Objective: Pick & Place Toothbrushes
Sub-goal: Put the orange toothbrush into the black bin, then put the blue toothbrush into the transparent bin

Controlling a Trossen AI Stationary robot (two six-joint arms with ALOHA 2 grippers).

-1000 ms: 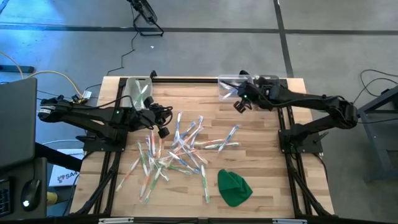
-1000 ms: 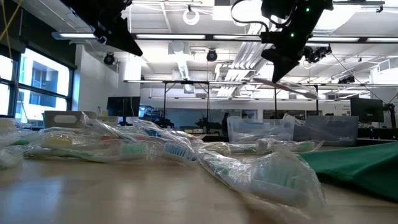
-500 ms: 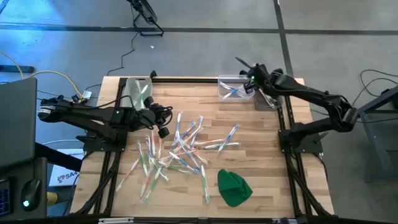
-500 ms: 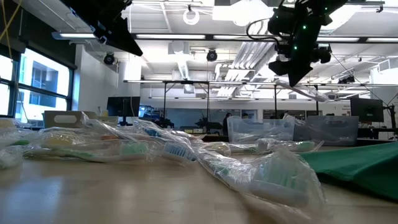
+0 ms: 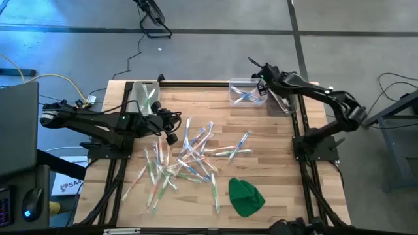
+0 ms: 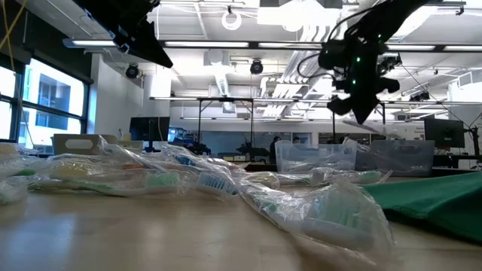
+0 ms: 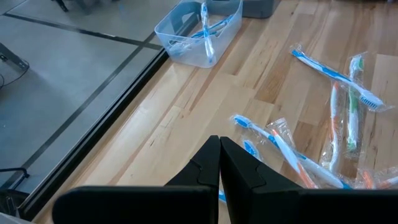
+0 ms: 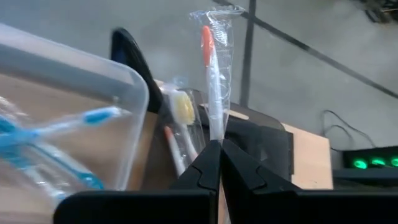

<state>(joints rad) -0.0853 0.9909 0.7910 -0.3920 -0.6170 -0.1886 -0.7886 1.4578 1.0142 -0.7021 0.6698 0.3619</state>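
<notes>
right wrist view: right gripper (image 8: 219, 144) jaws clenched on orange toothbrush (image 8: 212, 81), seemingly above bin (image 5: 247, 93); left gripper (image 7: 219, 144) jaws clenched, empty.

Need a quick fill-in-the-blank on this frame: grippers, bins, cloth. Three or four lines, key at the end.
1. The right gripper is shut on a wrapped toothbrush with an ____ handle.
2. The clear plastic bin at the table's far edge holds toothbrushes of ____ colour.
3. The left gripper holds ____.
4. The crumpled cloth near the table's front edge is ____.

Missing words: orange; blue; nothing; green
</notes>
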